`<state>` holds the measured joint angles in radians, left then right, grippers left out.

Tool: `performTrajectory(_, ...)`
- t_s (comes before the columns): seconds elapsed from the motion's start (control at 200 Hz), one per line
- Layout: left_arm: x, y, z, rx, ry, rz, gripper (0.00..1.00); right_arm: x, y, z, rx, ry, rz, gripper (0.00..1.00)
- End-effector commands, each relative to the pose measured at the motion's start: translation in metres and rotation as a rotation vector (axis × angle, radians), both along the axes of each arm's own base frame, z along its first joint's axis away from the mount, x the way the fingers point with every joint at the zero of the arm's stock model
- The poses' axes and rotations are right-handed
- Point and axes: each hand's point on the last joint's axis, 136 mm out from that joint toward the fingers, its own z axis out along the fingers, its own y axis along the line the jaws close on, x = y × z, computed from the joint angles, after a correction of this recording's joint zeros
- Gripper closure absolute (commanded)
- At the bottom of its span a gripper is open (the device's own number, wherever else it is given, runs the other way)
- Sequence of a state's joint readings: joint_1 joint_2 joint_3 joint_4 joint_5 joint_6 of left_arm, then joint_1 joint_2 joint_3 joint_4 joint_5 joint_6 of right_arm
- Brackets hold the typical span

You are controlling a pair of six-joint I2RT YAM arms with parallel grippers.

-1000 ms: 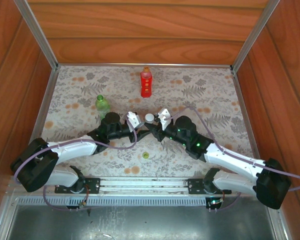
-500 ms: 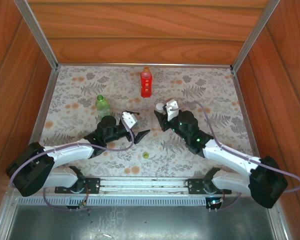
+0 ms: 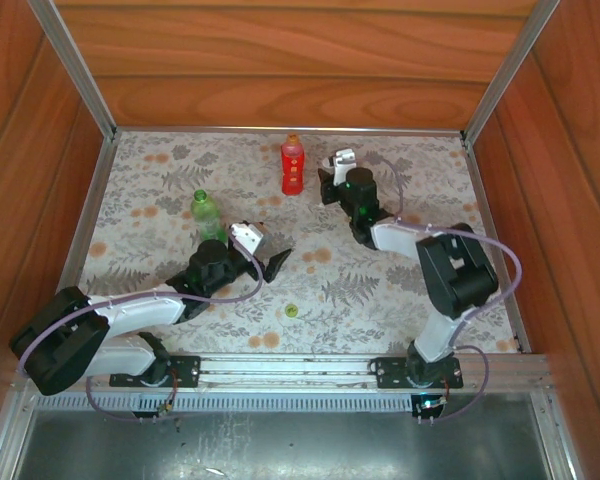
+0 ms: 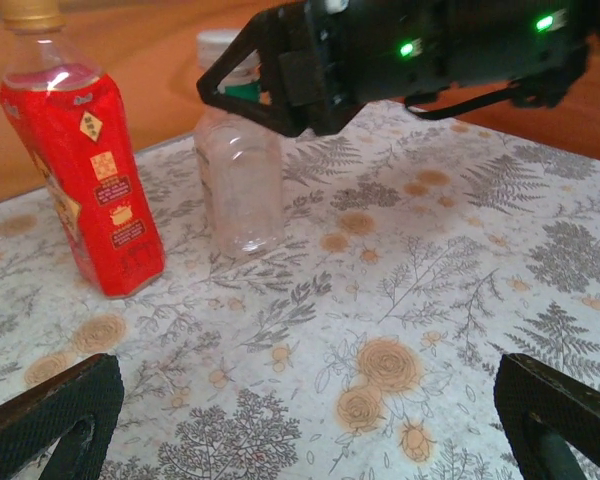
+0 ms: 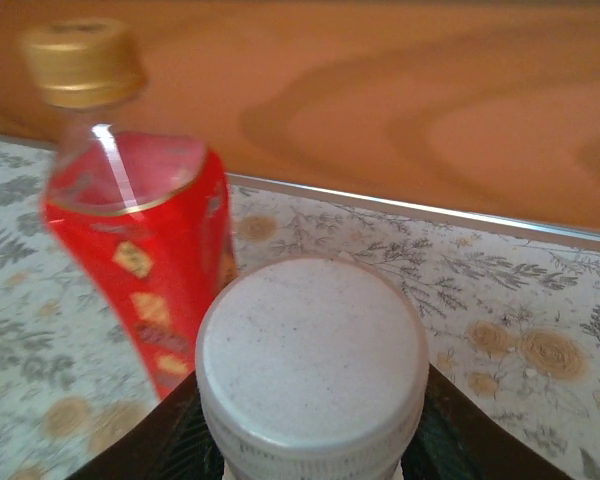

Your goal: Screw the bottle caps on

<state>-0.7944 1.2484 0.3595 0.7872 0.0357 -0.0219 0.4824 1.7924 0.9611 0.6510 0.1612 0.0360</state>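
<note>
Toward the table's (image 3: 430, 170) far edge, the right gripper (image 3: 330, 183) clamps the upright clear bottle (image 4: 242, 190) at its white cap (image 5: 312, 345), beside the red bottle (image 3: 292, 168), while the left gripper (image 3: 265, 252), jaws spread, stands nearer the yellow-green cap (image 3: 292, 311).

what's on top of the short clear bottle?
A white round plastic cap sits on the short clear plastic bottle. The right claw grips the neck, covering the threads, so how far it's screwed down can't be seen.

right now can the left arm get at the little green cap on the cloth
Probably yes: the yellow-green cap lies alone on the tablecloth close to the open left end effector, with nothing between them.
</note>
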Motion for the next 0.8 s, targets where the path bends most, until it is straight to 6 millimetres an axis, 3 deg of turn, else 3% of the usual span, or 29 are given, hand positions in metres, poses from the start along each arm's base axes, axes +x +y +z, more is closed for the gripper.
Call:
performTrajectory(0.0, 0.001, 0.001, 0.012, -0.047, -0.012, 0.021, 0.00, 0.022, 0.006, 0.007, 0.033, -0.041, 0.019, 0.67)
performTrajectory(0.205, 0.001, 0.004, 0.015, -0.065, -0.010, 0.033, 0.00, 0.045, 0.014, -0.023, 0.019, 0.007, 0.038, 0.64)
performTrajectory(0.33, 0.001, 0.009, 0.017, -0.066, -0.020, 0.057, 0.00, 0.048, 0.015, -0.028, 0.015, 0.019, 0.043, 0.62)
performTrajectory(0.4, 0.001, 0.012, 0.018, -0.067, -0.027, 0.063, 0.00, 0.048, 0.015, -0.024, 0.011, 0.001, 0.043, 0.58)
performTrajectory(0.585, 0.000, 0.022, 0.015, -0.062, -0.032, 0.090, 0.00, 0.042, 0.013, -0.004, -0.002, -0.024, 0.054, 0.38)
performTrajectory(0.795, 0.001, 0.041, 0.018, -0.058, -0.067, 0.145, 0.00, 0.022, 0.003, 0.017, -0.002, -0.049, 0.054, 0.23)
